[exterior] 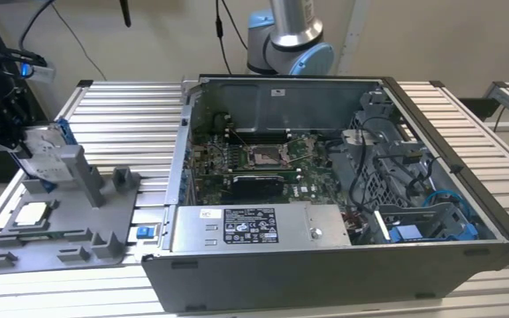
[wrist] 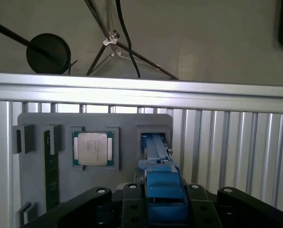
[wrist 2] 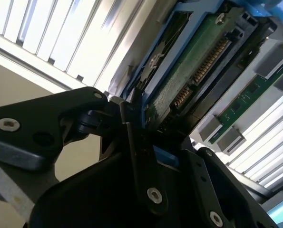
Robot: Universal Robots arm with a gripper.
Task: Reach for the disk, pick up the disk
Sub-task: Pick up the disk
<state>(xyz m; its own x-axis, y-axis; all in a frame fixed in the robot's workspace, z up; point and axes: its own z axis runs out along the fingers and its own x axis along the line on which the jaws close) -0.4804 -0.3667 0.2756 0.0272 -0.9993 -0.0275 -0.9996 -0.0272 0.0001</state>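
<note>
First wrist view: the gripper [wrist: 163, 204] pinches the disk [wrist: 161, 181] by its blue bracket, one finger pressed against each side. The disk stands on edge in a slot of the grey fixture [wrist: 127, 124], its long axis running from the gripper straight into that slot. Beside the slot lies the square chip [wrist: 92, 148]. Count: one gripper, one disk, one chip, one fixture.

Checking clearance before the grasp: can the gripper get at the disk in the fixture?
Probably yes. The gripper sits right at the disk, whose blue bracket stands upright in the grey fixture slot, with nothing between them.
</note>
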